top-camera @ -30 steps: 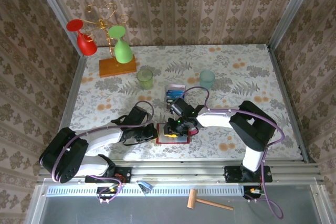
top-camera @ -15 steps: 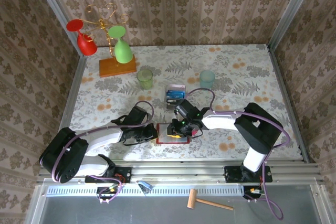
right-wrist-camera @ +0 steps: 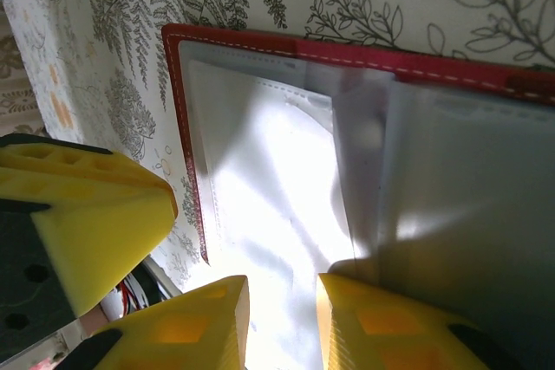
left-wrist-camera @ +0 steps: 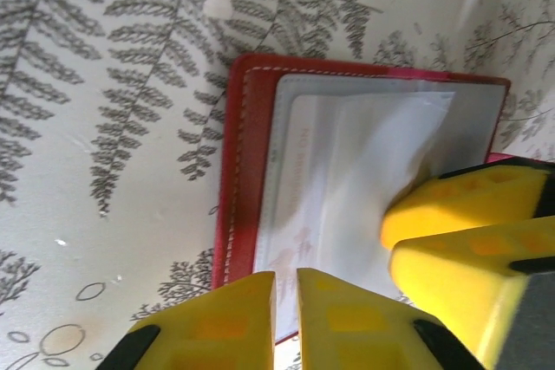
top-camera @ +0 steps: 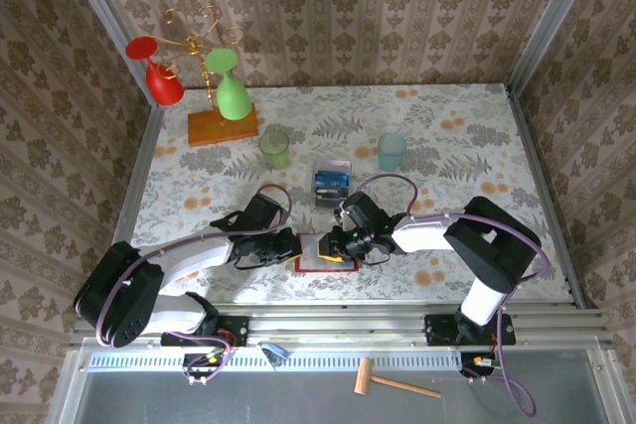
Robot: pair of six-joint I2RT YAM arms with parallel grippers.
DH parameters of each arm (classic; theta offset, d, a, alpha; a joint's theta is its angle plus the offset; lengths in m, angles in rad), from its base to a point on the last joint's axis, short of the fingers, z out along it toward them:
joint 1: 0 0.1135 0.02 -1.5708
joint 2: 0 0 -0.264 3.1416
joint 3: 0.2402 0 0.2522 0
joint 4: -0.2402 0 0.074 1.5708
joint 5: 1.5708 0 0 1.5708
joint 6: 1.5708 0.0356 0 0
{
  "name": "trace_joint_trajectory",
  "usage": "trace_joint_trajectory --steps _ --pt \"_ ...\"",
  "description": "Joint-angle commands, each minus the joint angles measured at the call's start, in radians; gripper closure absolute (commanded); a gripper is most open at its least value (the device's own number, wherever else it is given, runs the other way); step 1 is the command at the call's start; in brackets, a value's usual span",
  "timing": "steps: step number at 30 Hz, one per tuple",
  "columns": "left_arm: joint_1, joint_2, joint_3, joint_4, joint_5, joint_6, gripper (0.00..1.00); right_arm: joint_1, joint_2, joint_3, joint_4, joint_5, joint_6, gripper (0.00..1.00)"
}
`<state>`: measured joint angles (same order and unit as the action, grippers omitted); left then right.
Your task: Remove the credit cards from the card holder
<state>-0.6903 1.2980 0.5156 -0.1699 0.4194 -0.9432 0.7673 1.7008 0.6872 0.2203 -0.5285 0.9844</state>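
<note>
We read left gripper (left-wrist-camera: 286, 279) slit apart, empty; right gripper (right-wrist-camera: 282, 288) part-open, hold unclear. Ahead, card (left-wrist-camera: 334, 175) looks thin, slick: pinch free edge.

Card holder (top-camera: 323, 255) on table (top-camera: 477, 136), near front; box (top-camera: 331, 184) behind it, cups (top-camera: 274, 149) beyond.

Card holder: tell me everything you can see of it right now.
The card holder lies open and flat on the patterned table. It has a red leather-like cover with white stitching and grey clear-plastic pockets inside, with a pale card showing through one. The left gripper and right gripper sit over its edges; whether either grips it is unclear.
</note>
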Motion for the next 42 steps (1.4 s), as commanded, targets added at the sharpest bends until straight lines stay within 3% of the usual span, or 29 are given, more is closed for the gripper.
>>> trace_joint_trajectory --steps 1,6,14,26,36,42 --pt "0.001 -0.014 0.036 0.025 0.02 -0.037 0.82 -0.01 -0.008 -0.029 0.051 -0.011 0.02 0.73" --pt "-0.01 0.021 0.053 0.033 0.028 -0.043 0.72 -0.021 0.008 -0.047 0.1 -0.028 0.042 0.73" --pt "-0.021 0.076 0.064 0.052 0.035 -0.048 0.67 -0.026 0.018 -0.07 0.148 -0.036 0.064 0.73" --pt "-0.034 0.126 0.06 0.116 0.05 -0.068 0.69 -0.026 0.019 -0.078 0.154 -0.04 0.066 0.73" --pt "-0.035 0.131 0.067 0.145 0.056 -0.075 0.79 -0.025 0.0 -0.078 0.149 -0.041 0.066 0.73" --pt "-0.036 0.122 0.073 0.15 0.051 -0.068 0.77 -0.027 -0.062 -0.048 0.054 -0.031 0.034 0.71"
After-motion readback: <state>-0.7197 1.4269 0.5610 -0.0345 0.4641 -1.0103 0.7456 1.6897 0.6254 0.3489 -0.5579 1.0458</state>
